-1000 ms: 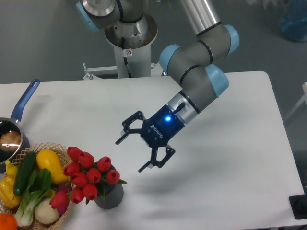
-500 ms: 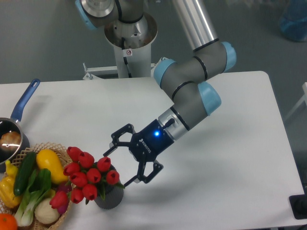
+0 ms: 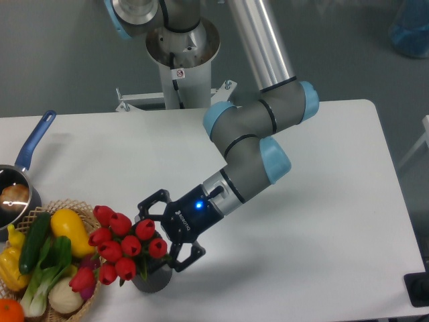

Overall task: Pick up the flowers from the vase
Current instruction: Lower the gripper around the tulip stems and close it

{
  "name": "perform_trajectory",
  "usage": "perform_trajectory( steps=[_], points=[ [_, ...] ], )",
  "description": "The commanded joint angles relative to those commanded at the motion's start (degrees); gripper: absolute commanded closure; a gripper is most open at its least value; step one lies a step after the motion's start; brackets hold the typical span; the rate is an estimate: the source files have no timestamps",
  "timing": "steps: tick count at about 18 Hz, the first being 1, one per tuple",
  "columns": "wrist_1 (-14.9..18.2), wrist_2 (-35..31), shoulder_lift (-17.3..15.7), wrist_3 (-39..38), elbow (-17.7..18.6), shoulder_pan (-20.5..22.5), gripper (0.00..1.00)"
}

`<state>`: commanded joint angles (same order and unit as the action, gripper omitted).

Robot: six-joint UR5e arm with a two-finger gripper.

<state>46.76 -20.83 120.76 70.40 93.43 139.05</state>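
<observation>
Our gripper (image 3: pixel 159 231) sits spread wide at the right edge of the flowers (image 3: pixel 124 241); one finger (image 3: pixel 149 201) reaches behind the upper buds, the other (image 3: pixel 188 258) lies low beside the rim of the vase (image 3: pixel 153 278); we see a gap between them and nothing pinched; the nearest buds appear to fall inside that gap, though we cannot tell whether either finger touches them.

We judge the approach as nearly done; the blue light glows on the gripper body, and the wrist slants down toward the bunch from the right. What is left, as we read it: settle the fingers around the stems or the tight cluster of heads, close, then lift the bunch straight up out of the vase.

We find the flowers in the vase, untouched as far as we can see, their red heads leaning left; the vase stands on the table (image 3: pixel 301 268) near its front edge, just right of the basket (image 3: pixel 67 204) of vegetables; some buds overlap the basket in our view. Farther left, a pan (image 3: pixel 23 168) with a blue handle lies at the table edge, well apart from our work.

No part of the lift is done yet; the grasp itself is the step in hand.
</observation>
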Motion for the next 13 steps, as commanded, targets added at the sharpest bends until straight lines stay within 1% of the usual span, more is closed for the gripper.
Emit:
perform_trajectory(
  steps=[2, 3, 4, 11, 13],
  points=[
    [0.0, 0.0, -0.3, 0.0, 0.2, -0.2, 0.76],
    [-0.1, -0.1, -0.4, 0.1, 0.8, -0.2, 0.85],
    [0.0, -0.3, -0.8, 0.3, 1.1, -0.2, 0.92],
    [0.0, -1.0, -2.0, -0.1, 2.4, 0.3, 0.94],
    [0.0, -0.7, -3.2, -0.3, 2.7, 0.5, 0.94]
  ],
)
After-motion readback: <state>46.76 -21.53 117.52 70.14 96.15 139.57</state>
